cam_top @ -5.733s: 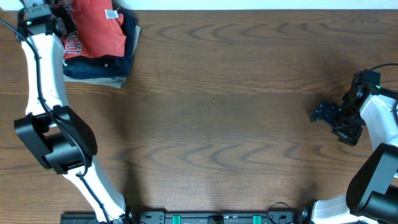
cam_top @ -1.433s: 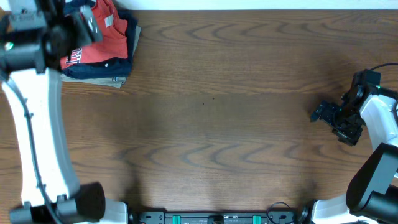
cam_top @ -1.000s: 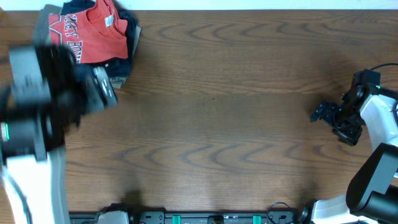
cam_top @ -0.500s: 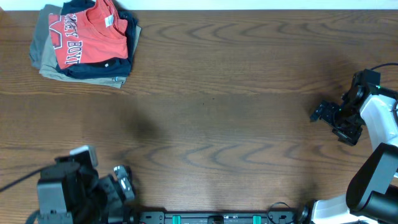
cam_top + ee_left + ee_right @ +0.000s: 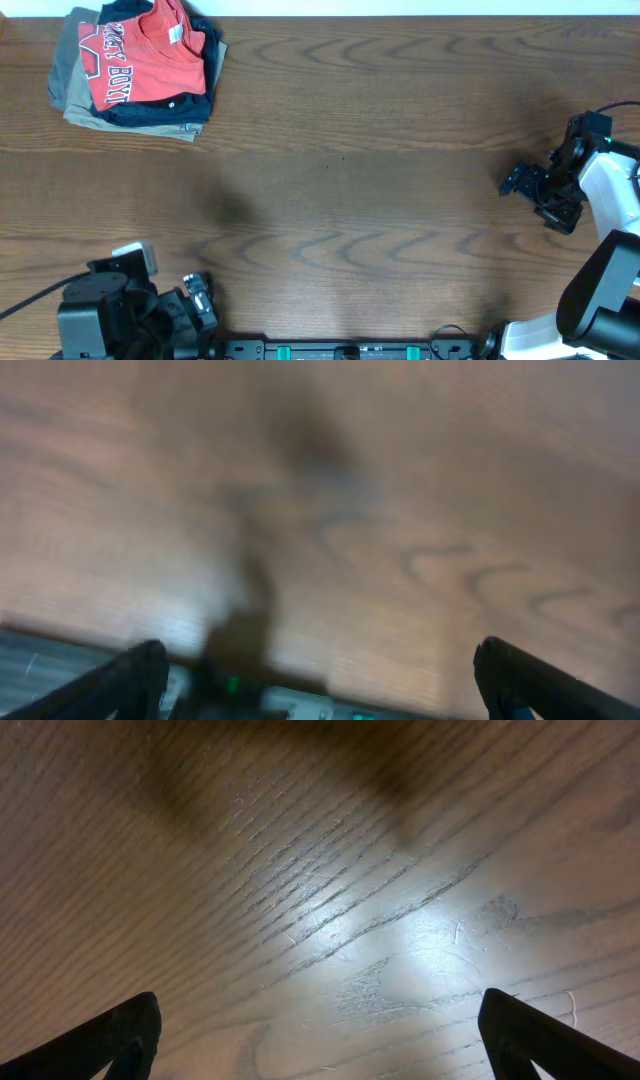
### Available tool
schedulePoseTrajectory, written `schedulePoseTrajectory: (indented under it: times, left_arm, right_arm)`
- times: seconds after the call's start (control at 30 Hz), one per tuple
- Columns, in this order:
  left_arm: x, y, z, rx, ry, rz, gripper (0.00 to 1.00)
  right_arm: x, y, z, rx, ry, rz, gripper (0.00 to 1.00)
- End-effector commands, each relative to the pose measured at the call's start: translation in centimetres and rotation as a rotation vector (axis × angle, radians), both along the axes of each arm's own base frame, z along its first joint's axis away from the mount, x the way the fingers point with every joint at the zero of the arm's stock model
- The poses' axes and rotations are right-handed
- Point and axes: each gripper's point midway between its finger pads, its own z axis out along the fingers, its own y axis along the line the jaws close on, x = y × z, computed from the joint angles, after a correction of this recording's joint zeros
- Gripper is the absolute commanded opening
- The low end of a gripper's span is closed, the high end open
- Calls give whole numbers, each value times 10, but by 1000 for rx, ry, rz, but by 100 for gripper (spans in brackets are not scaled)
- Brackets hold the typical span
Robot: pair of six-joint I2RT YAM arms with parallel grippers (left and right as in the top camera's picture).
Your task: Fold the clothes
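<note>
Robotics lab rig for sure: dark wood-grain bench (image 5: 380, 200), white-and-black robot arm (image 5: 612, 270) lower right, black arm (image 5: 95, 320) lower left.

left gripper (image 5: 200, 298) empty, over bare table (image 5: 360, 150) | coral-red T-shirt (image 5: 140, 62) folded atop garment stack (image 5: 75, 100), well beyond left gripper, far to the left of right gripper (image 5: 520, 188) | right gripper empty, over wood
</note>
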Motion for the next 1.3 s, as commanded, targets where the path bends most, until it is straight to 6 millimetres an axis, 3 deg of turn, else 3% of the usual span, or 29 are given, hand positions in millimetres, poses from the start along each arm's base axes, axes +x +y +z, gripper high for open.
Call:
schedulePoseTrajectory:
  times: [0.0,0.27,0.43,0.57,0.97,1.2,1.27]
  left_arm:
    - [13,-7,-1,-31,-81,-29,98]
    - [78,-7,-16,-17,-479,-38,98]
    - [97,-5,-42,-12,-600,-34,98]
    - [112,-2,-50,0,-708,-21,98]
    - [131,20,-74,70,-838,79,98]
    - [133,23,-106,210,-766,13,98]
    - [133,22,-107,228,-763,-5,98]
  right_arm:
    - [3,-2,3,-4,-11,4,99]
    - [3,-2,3,-4,-11,4,99]
    - [3,-2,3,-4,-11,4,99]
    - [3,-2,3,-4,-11,4,99]
    - [3,-2,3,-4,-11,4,99]
    - [3,-2,3,-4,-11,4,99]
    - [3,-2,3,-4,-11,4,99]
